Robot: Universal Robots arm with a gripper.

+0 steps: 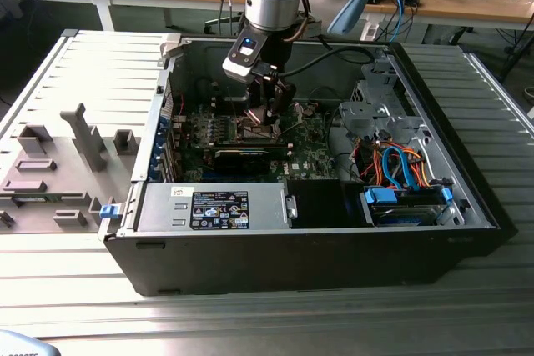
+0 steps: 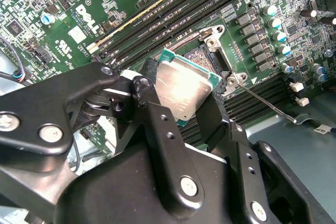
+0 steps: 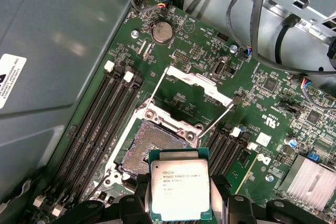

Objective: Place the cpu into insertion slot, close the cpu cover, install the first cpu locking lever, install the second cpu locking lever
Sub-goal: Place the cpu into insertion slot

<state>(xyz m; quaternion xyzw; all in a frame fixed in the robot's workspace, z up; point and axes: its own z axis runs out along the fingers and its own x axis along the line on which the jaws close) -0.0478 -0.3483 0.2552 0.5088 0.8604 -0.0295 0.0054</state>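
Your gripper [image 3: 181, 205] clenched on cpu [image 3: 180, 182], held above motherboard [image 3: 247, 98]. Open insertion slot [image 3: 155, 148] sits just beside chip, between it and raised cpu cover [image 3: 198, 83]; chip not yet seated.

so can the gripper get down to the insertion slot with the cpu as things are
Probably yes. The gripper holds the cpu close by the insertion slot, whose dark centre lies bare; the cpu cover is swung back and both lever rods stand raised.

Silver set against green
The cpu [image 3: 180, 190] is topped silver-grey and edged green; the motherboard [image 3: 184, 103] is coloured green; the insertion slot [image 3: 149, 149] is dark-centred and silver-rimmed.
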